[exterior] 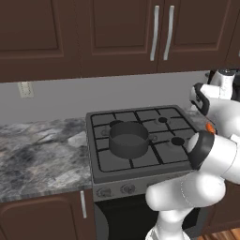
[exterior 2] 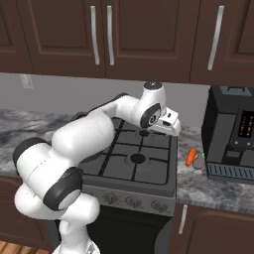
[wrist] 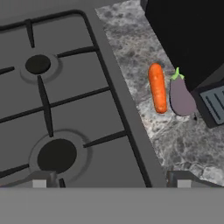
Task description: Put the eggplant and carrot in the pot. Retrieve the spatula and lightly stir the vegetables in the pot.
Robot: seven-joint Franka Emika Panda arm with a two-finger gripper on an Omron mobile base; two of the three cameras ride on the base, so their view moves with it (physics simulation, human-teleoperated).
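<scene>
hand released above stove edge, carrot beside eggplant on worktop, pot sat on stove

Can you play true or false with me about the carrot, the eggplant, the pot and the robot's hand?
1. The carrot lies on the counter, right of the stove. True.
2. The eggplant is already in the pot. False: it lies on the counter beside the carrot, and the pot looks empty.
3. The pot sits on the stove. True.
4. The gripper is holding the carrot. False: its jaws are open and hold nothing.
5. The carrot is purple. False: it is orange; the eggplant is purple.
</scene>
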